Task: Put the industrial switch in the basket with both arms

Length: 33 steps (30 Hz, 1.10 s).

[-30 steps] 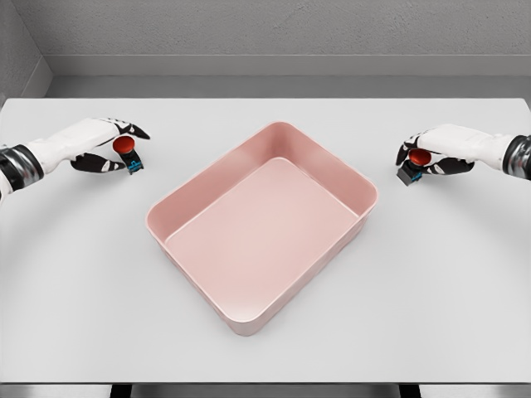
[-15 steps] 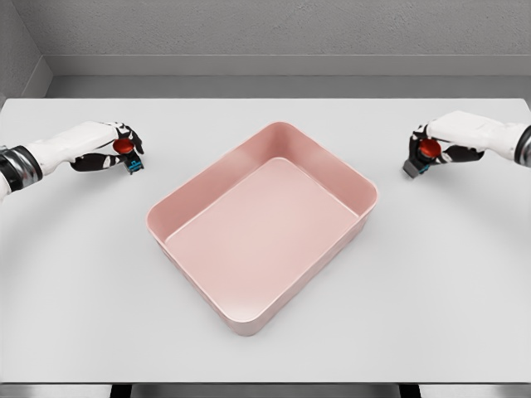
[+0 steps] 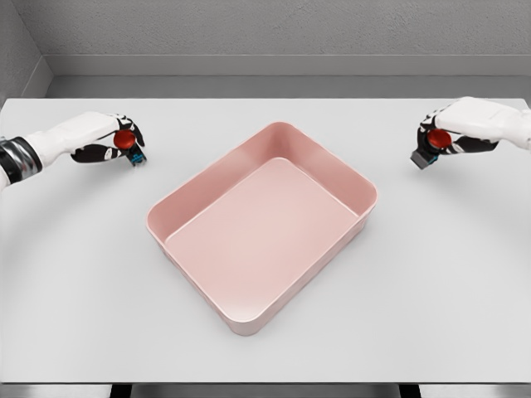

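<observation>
On the white worktop (image 3: 265,348) a pink rectangular plastic basket (image 3: 353,178) sat near the middle, turned at an angle so that one corner pointed toward the far wall, its inside holding nothing. At the far left, the left hand (image 3: 112,139) came in from the picture's left edge on its white arm, with its fingers curled around a small industrial switch with a red round button and a blue-and-black body (image 3: 130,146). That switch was gripped just above the worktop surface, well apart from the basket's left wall. At the far right, the right hand (image 3: 455,133) reached in from the right edge, its fingers likewise closed on a second industrial switch with a red button and a dark grey body (image 3: 428,152). This second switch hung tilted beneath the hand, its dark body lowest, also well apart from the basket's right corner. Both switches were outside the basket, one on each side. A grey wall (image 3: 265,29) ran behind the worktop.
</observation>
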Available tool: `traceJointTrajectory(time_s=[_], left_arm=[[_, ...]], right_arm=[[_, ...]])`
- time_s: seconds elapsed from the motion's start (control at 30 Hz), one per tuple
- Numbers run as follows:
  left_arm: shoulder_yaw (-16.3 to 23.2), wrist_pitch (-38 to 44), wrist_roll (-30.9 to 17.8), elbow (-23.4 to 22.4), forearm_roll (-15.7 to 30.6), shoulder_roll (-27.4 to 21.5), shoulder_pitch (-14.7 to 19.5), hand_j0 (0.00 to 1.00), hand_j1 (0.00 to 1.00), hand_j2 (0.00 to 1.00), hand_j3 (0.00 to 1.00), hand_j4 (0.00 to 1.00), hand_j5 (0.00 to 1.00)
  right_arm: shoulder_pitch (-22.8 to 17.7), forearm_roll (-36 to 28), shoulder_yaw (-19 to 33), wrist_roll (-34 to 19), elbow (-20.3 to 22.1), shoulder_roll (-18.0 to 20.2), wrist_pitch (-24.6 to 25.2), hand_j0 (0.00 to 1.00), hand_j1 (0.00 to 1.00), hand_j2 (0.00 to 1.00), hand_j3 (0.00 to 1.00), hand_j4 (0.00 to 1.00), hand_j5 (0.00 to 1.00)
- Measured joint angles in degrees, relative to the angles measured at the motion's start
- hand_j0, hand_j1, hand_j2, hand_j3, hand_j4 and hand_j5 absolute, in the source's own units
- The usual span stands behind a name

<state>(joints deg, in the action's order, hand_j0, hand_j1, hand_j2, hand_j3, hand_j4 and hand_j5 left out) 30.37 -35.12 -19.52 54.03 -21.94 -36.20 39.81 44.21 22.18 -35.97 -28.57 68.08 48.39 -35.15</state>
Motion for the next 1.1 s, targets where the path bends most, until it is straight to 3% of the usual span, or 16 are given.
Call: traceJointTrajectory(time_s=[0.17, 0.57, 0.93, 1.1], left_arm=[[-0.1, 0.0, 0.0, 0.6, 0.3, -0.1, 1.5, 0.50, 0.50, 0.50, 0.50, 0.50, 0.50], [-2.1, 0.0, -0.3, 2.9, 0.9, -0.1, 2.5, 0.50, 0.50, 0.50, 0.50, 0.50, 0.50], [-2.2, 0.0, -0.4, 6.7, 1.9, 0.1, 3.0, 0.50, 0.50, 0.50, 0.50, 0.50, 0.50], [-2.1, 0.0, -0.4, 9.5, 2.3, 0.2, 2.9, 0.50, 0.50, 0.50, 0.50, 0.50, 0.50]], right_arm=[[-0.4, 0.0, 0.0, -0.2, 6.3, 2.7, 0.0, 0.42, 0.42, 0.42, 0.42, 0.42, 0.42], [-0.4, 0.0, 0.0, -1.9, 19.1, 5.0, 0.0, 0.38, 0.38, 0.38, 0.38, 0.38, 0.38], [0.6, -0.1, -0.1, -3.2, 26.0, 4.4, 0.0, 0.38, 0.38, 0.38, 0.38, 0.38, 0.38], [1.1, 0.0, -0.4, -3.3, 27.9, 2.2, 0.0, 0.38, 0.38, 0.38, 0.38, 0.38, 0.38]])
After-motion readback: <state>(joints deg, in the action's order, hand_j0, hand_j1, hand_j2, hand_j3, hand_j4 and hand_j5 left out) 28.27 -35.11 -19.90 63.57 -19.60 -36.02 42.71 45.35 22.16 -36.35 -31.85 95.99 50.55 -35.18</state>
